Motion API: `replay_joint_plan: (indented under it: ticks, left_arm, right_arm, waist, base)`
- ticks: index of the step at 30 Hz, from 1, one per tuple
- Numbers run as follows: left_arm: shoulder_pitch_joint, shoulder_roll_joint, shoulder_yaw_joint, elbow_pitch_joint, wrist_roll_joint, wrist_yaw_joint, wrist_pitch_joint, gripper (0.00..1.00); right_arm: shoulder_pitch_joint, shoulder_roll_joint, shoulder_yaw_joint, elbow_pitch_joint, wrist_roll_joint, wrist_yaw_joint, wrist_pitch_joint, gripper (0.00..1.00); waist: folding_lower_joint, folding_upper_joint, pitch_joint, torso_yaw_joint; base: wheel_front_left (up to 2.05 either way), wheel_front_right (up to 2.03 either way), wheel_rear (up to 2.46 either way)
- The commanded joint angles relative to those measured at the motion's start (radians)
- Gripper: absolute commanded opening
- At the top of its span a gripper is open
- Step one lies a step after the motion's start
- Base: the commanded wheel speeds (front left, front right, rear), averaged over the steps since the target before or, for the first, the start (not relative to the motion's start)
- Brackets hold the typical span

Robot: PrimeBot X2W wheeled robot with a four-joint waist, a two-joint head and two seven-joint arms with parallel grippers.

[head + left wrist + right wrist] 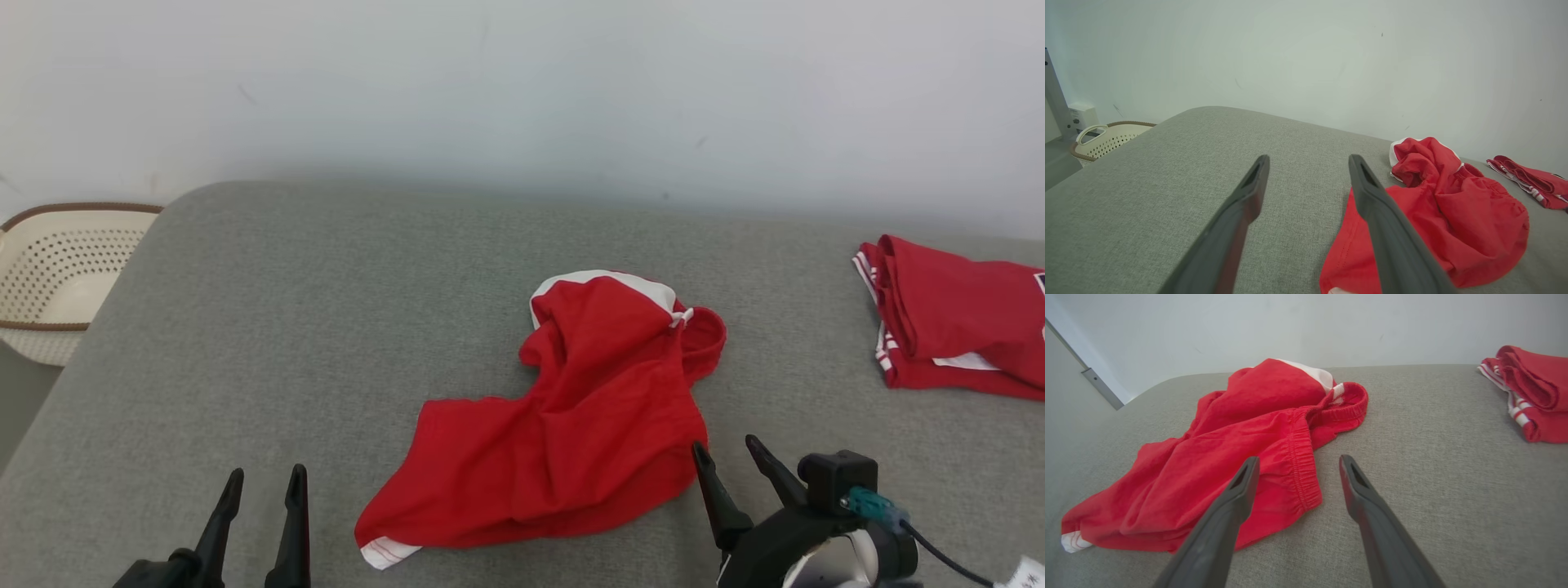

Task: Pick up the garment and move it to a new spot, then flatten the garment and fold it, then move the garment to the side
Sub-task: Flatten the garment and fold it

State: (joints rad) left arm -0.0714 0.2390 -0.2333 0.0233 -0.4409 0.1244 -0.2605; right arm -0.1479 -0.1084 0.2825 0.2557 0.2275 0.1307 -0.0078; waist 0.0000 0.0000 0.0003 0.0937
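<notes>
I'm getting bright, even, diffuse light on all three feeds, and it seems to fall from above, since the shadows tuck in under the cloth. The wall (522,82) reads pale with a faint grey-green cast, dimming into a soft band of shadow where it meets the far edge of the bench (286,327). The garment (571,425) throws only a thin, soft shadow along its near hem, with gentle shading in its folds. The head view is slightly soft, while the wrist views resolve the bench weave crisply up close. Both wrist views bow at the edges, curving the bench's outline. The fingers of the left pincer (1308,157) and right pincer (1298,457) blur toward the bottom edge.
</notes>
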Motion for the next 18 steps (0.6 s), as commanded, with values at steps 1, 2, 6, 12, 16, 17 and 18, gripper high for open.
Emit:
replay_joint_plan:
  ticks: [1,2,6,12,16,17,18]
  left_arm:
    - [0.008,-0.005,0.007,0.004,0.011,-0.004,-0.004,1.00]
    - [0.007,-0.011,0.009,0.010,0.017,-0.008,-0.004,1.00]
    - [0.000,-0.030,0.024,0.024,0.036,-0.026,-0.004,1.00]
    - [-0.008,-0.054,0.047,0.046,0.055,-0.058,-0.004,1.00]
    - [-0.007,-0.068,0.057,0.053,0.068,-0.069,-0.004,1.00]
    - [-0.006,-0.070,0.061,0.055,0.070,-0.073,-0.004,1.00]
    - [-0.004,-0.072,0.066,0.055,0.074,-0.076,-0.004,1.00]
  right_arm:
    - [-0.017,-0.008,0.007,0.017,0.013,0.000,0.008,1.00]
    - [-0.032,-0.015,0.011,0.038,0.019,0.000,0.018,1.00]
    - [-0.099,-0.029,0.029,0.127,0.057,0.000,0.041,1.00]
    - [-0.207,-0.058,0.048,0.310,0.091,0.000,0.075,1.00]
    - [-0.249,-0.057,0.059,0.390,0.114,0.000,0.080,0.51]
    - [-0.255,-0.057,0.062,0.397,0.123,0.000,0.068,0.04]
    - [-0.259,-0.059,0.065,0.405,0.131,0.000,0.056,0.00]
  waist:
    - [0.0000,0.0000,0.001,0.016]
    - [0.0000,0.0000,0.002,0.025]
    - [0.0000,0.0000,0.006,0.053]
    - [0.0000,0.0000,0.016,0.095]
    - [0.0000,0.0000,0.020,0.111]
    - [0.0000,0.0000,0.020,0.112]
    - [0.0000,0.0000,0.020,0.112]
  base:
    - [0.00,0.00,0.00]
    - [0.00,0.00,0.00]
    - [0.00,0.00,0.00]
    - [0.00,0.00,0.00]
    - [0.00,0.00,0.00]
    - [0.00,0.00,0.00]
    - [0.00,0.00,0.00]
